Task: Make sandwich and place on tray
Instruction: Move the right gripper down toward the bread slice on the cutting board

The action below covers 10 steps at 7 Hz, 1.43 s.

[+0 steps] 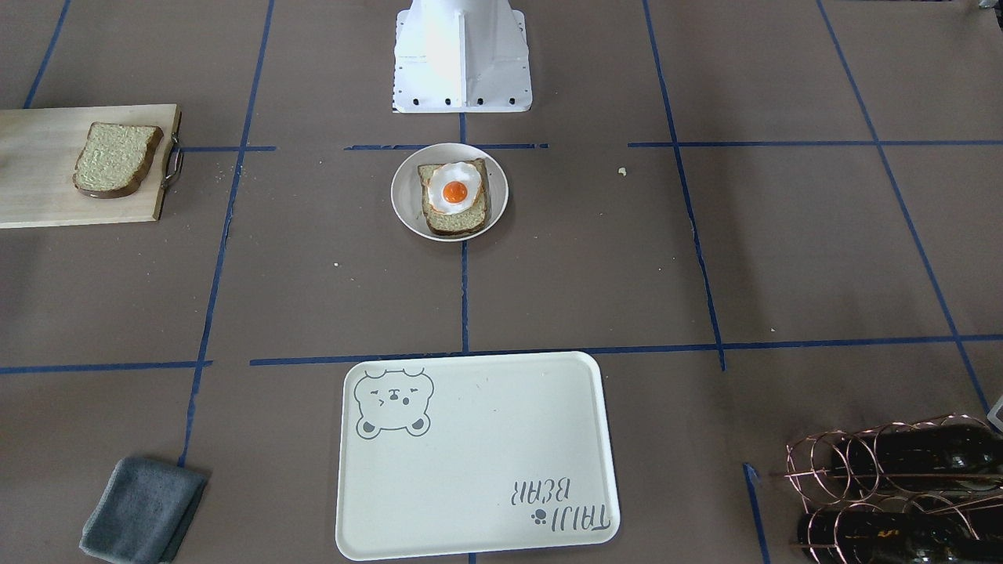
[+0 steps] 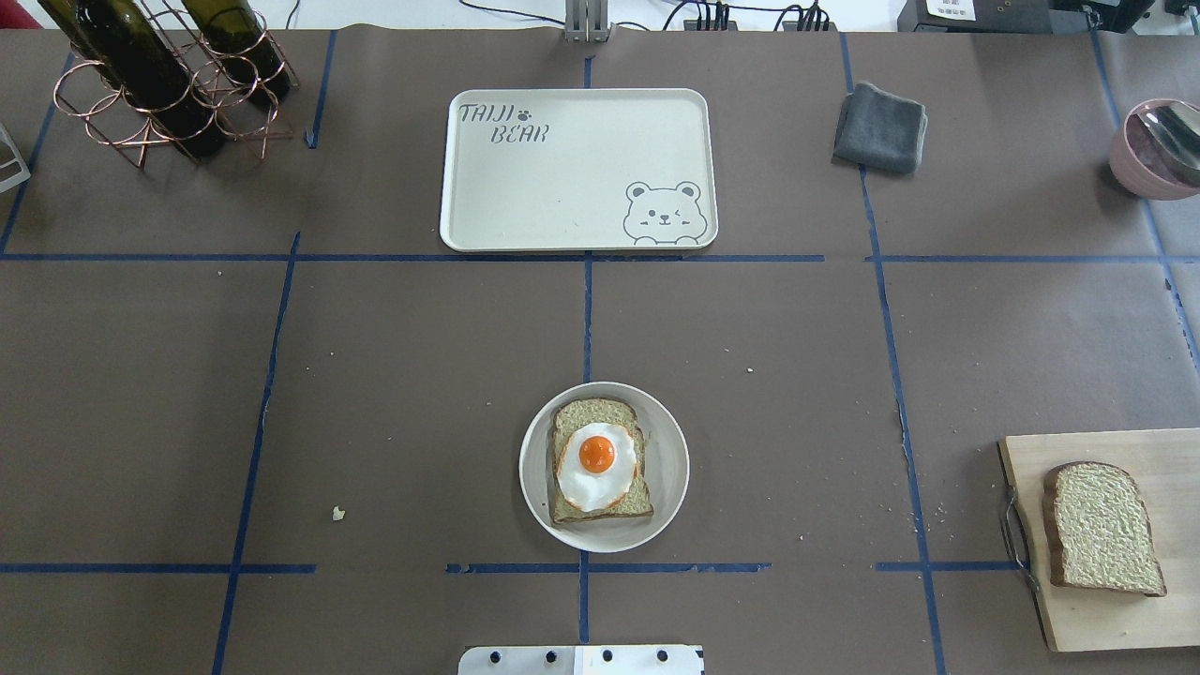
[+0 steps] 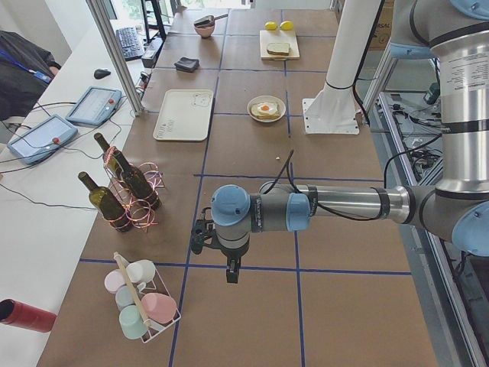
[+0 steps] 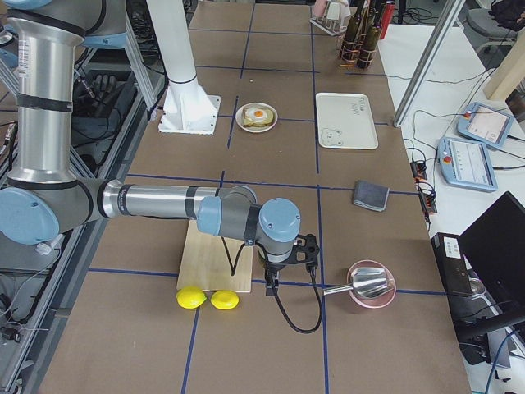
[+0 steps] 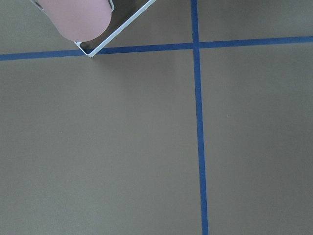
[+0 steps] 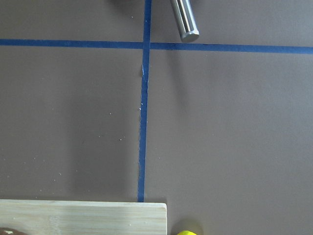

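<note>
Nearest us in the front view is the tray (image 1: 486, 439), flat on the surface (image 1: 627, 274) with the bear face and lettering up. Past it toward the robot base we see the round plate (image 1: 407, 207). It holds one bread slice (image 1: 454, 222) with the egg (image 1: 454, 188) lying on top, yolk up. The second slice (image 1: 116, 158) lies flat on the wooden board (image 1: 39, 180) on the robot's right, near the end with the metal handle and well apart from plate and tray. So the sandwich is in two places, neither on the tray. A grey cloth (image 1: 143, 511) sits just beside the tray, and a copper bottle rack (image 1: 893, 486) sits on its other side

We only get the left claw (image 3: 231, 269) in the side view, pointing down over the surface near the cup basket (image 3: 141, 302). We cannot tell if it is spread or pressed together. The same goes for the right claw (image 4: 269, 284): side view only, state unclear. It hangs at the board's far end between the lemons (image 4: 207, 298) and the pink bowl (image 4: 371, 289)
</note>
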Each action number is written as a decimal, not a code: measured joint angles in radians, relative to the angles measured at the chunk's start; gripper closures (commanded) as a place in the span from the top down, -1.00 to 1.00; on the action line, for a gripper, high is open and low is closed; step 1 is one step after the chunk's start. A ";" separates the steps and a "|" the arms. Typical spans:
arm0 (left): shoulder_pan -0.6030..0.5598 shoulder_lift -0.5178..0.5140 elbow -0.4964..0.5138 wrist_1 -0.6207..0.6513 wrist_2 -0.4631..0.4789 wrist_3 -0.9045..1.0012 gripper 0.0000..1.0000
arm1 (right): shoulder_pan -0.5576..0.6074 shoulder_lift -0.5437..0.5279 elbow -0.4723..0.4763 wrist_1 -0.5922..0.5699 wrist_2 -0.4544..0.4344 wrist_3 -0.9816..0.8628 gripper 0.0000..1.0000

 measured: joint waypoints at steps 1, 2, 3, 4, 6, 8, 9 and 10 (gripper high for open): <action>0.000 0.000 -0.001 0.000 0.000 0.000 1.00 | 0.000 0.000 0.000 0.002 0.000 0.001 1.00; 0.001 -0.003 -0.003 0.000 0.000 0.001 1.00 | 0.000 0.001 0.000 0.003 0.001 0.001 1.00; 0.002 -0.022 -0.008 -0.002 0.003 0.001 1.00 | 0.000 0.005 0.005 0.003 0.003 0.002 1.00; 0.005 -0.064 -0.013 -0.008 0.007 0.000 1.00 | 0.000 0.014 0.023 0.003 0.008 0.004 1.00; 0.015 -0.151 -0.018 -0.084 0.008 0.000 1.00 | -0.009 0.036 0.087 0.002 0.017 0.007 1.00; 0.087 -0.187 0.001 -0.296 0.003 -0.009 1.00 | -0.059 0.053 0.144 0.003 0.081 0.052 1.00; 0.112 -0.192 0.009 -0.365 0.003 -0.013 1.00 | -0.105 0.046 0.167 0.022 0.138 0.141 1.00; 0.138 -0.204 0.016 -0.393 0.003 -0.017 1.00 | -0.166 0.029 0.198 0.072 0.160 0.261 1.00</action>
